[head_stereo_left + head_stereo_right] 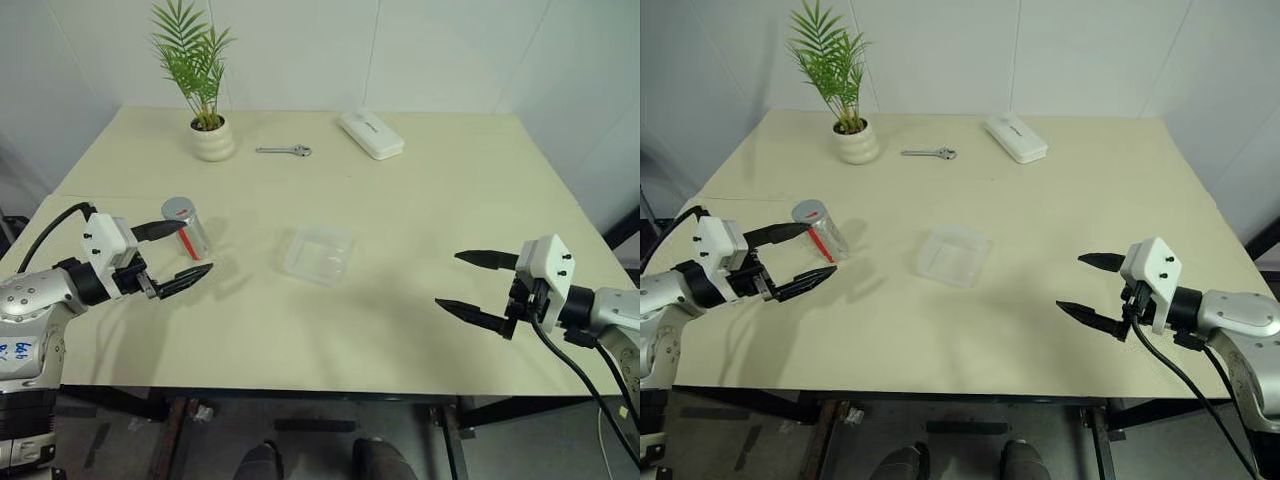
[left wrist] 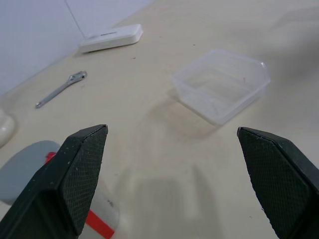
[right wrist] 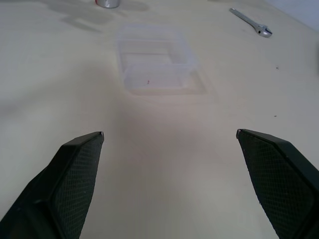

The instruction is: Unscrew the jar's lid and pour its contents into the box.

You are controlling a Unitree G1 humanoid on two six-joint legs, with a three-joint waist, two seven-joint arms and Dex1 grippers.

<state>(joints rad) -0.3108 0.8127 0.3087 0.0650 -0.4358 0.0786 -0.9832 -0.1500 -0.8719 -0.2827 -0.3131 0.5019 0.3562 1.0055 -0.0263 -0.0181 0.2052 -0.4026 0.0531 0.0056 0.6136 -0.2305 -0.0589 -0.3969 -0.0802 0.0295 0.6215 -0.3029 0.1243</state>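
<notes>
Jar point(image 1: 188, 228) stands upright on the table point(image 1: 420, 200), left of centre, its grey lid point(image 1: 177, 208) screwed on; contents not discernible through the wall. Left gripper point(image 1: 180, 252) hovers at the jar, fingers spread wide: one finger lies across the near face of the jar just under the lid, the other sits nearer and apart from it; contact cannot be told, and nothing is gripped. Box point(image 1: 319, 254) sits at table centre, to the right of the jar and well apart from it. Right gripper point(image 1: 474, 283) hangs over the near right of the table, fingers wide apart and empty, pointing toward the box. At the far edge: potted plant point(image 1: 211, 135), wrench point(image 1: 284, 151), white case point(image 1: 371, 134).
</notes>
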